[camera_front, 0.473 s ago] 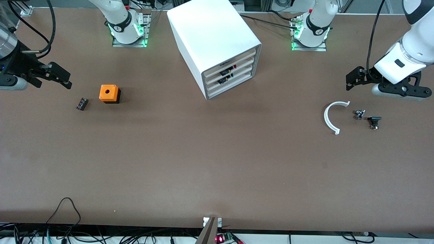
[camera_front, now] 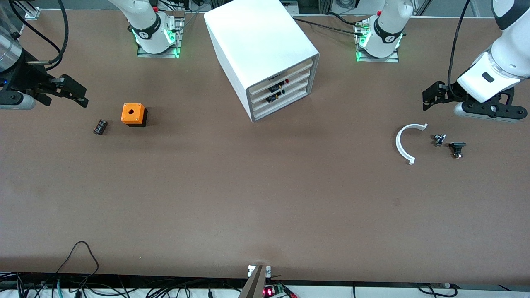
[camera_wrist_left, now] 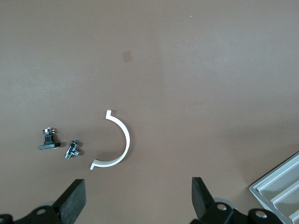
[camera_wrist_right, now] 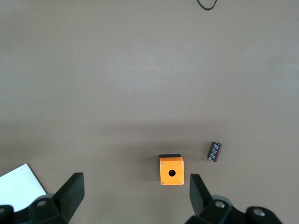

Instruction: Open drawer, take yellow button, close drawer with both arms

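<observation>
The white cabinet (camera_front: 261, 45) stands between the two arm bases. Its stacked drawers (camera_front: 285, 92) are all shut. Small dark parts with red and yellow show through two drawer fronts; I cannot make out the button itself. My right gripper (camera_front: 84, 97) hangs open and empty over the table at the right arm's end. In the right wrist view its fingers (camera_wrist_right: 74, 186) spread wide above the table (camera_wrist_right: 135, 181). At the left arm's end my left gripper (camera_front: 428, 99) is also open and holds nothing. The left wrist view shows it (camera_wrist_left: 138, 186) over the table.
An orange cube with a hole (camera_front: 133, 114) and a small black-red cylinder (camera_front: 99, 126) lie near the right gripper. A white plastic arc (camera_front: 403, 142) and two small dark metal parts (camera_front: 439, 139) (camera_front: 457, 148) lie near the left gripper. Cables run along the table's front edge.
The right gripper has hardly moved. Everything else stays as it was.
</observation>
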You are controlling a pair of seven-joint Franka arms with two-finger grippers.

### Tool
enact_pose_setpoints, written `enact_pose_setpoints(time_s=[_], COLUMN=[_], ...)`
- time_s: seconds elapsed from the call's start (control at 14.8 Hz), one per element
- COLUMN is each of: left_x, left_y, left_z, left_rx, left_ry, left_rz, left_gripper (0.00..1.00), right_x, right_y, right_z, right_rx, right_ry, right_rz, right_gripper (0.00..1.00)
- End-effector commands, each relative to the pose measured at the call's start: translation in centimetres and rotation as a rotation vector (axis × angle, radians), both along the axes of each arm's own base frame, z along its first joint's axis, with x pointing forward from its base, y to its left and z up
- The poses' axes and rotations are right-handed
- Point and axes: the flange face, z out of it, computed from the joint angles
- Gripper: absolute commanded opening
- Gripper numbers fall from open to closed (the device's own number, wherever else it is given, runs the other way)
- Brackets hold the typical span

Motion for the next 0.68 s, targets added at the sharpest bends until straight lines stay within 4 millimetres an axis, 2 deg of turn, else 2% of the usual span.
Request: enact_pose_setpoints(time_s=[0.0,0.27,0.61], left_x=[-0.1,-0.2,-0.2], left_y=[0.0,-0.1,-0.1], left_z=[0.6,0.6,0.6], left_rx=[0.013,0.013,0.011], left_ry=[-0.006,-0.006,-0.006], left_rz=[-0.021,-0.024,-0.018], left_gripper=[1.00,1.00,1.00], right_x=[0.5,0.8,1.5], right_y=[-0.2,0.2,1.4], right_z=[1.2,0.7,-3.4], right_rx=[0.001,0.003,0.000], right_ry=[-0.016,-0.010,0.068], right_rz=[0.008,0.002,0.034], right_gripper=[1.00,1.00,1.00])
